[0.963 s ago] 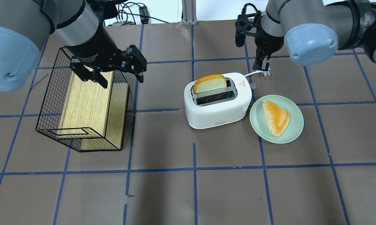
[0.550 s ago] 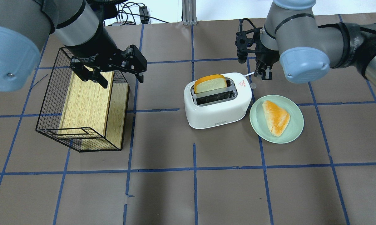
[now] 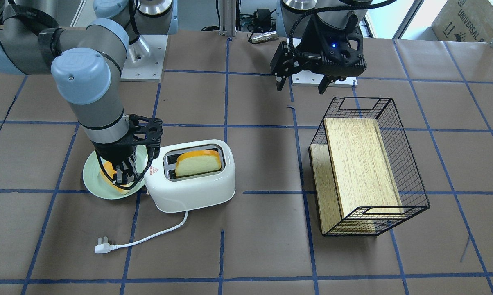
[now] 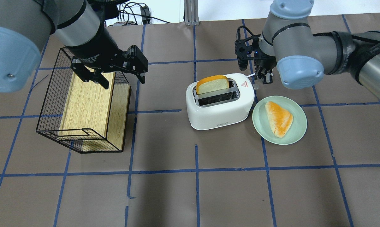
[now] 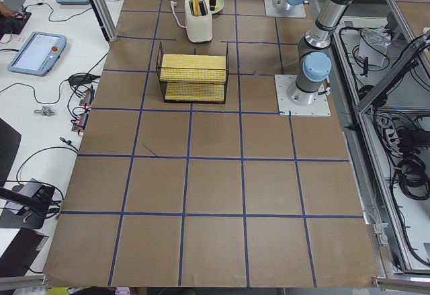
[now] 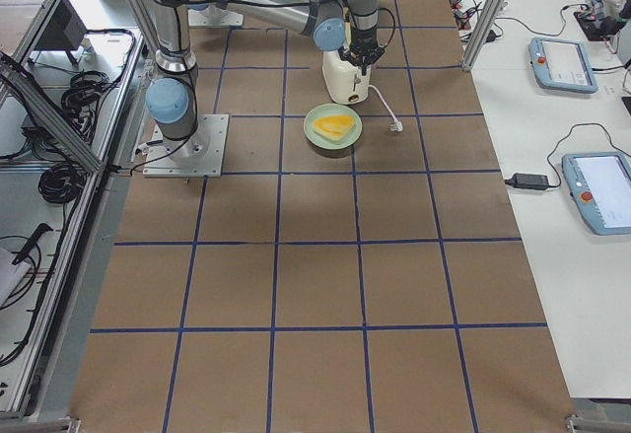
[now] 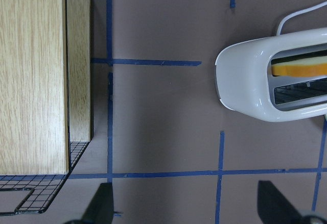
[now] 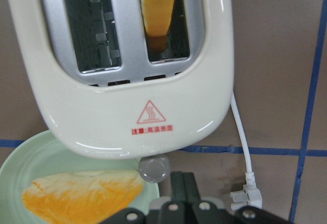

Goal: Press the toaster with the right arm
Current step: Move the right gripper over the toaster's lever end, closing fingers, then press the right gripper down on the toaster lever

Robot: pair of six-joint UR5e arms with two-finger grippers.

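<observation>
Right gripper (image 4: 265,78), fingers pinched together, hung just beside the grey knob (image 8: 153,169) at the end of the toaster (image 4: 220,107). Toaster sat mid-worktop, between robot-side and operators' edges. Left gripper (image 4: 124,81) gaped wide above the wire basket (image 4: 51,104).

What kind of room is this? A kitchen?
Most likely a robot lab, not a kitchen. The right arm and left arm are bolted to a table gridded with blue tape, control tablets lie on a side bench, and the toaster sits unplugged.
</observation>
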